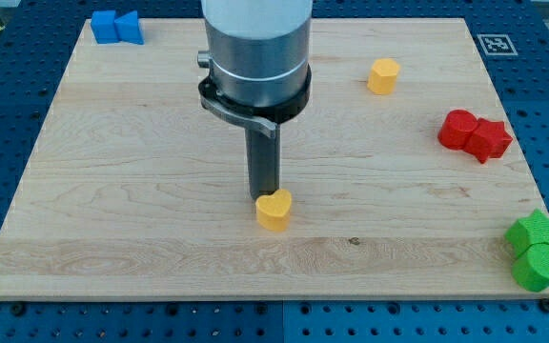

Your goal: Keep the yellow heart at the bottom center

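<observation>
Camera view: our tip (263, 196) sits right at the yellow heart (274, 211), low on the wooden worktop (141, 229) and close to its middle.

In this single view we see our dark rod come down from the grey arm housing (255, 48) and end just behind the yellow heart's upper left edge; it looks to touch the block, though we cannot tell for certain. We carry no end effector that opens or closes, only this rod, and it holds nothing. A yellow hexagonal block (383, 75) lies toward the view's top right. Two red blocks (474, 134) touch at the right edge, their shapes unclear. A green star (533, 232) and a green cylinder (540, 266) sit together at the bottom right corner. Two blue blocks (115, 27) rest at the top left corner.
</observation>
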Motion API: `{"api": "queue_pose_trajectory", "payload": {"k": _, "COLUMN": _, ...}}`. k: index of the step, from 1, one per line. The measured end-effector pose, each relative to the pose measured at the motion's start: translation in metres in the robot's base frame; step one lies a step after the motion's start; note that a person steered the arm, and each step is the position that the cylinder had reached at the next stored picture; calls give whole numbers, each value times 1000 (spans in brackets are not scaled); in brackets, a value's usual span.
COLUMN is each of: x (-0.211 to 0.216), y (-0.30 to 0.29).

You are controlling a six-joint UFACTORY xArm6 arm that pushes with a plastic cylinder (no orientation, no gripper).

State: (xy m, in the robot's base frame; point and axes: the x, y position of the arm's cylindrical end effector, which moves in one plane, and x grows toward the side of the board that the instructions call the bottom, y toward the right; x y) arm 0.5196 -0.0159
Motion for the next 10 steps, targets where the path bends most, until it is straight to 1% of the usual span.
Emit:
{"api": "queue_pose_trajectory", "payload": {"k": 3, "x": 14, "y": 28}}
{"api": "queue_pose_trajectory", "payload": {"k": 5, "x": 33, "y": 28}}
{"api": "queue_pose_trajectory", "payload": {"k": 8, "x": 41, "y": 33}}
{"api": "queue_pose_trajectory", "payload": {"k": 9, "x": 32, "y": 33}}
{"api": "queue_pose_trajectory", "payload": {"k": 10, "x": -12, "y": 37}}
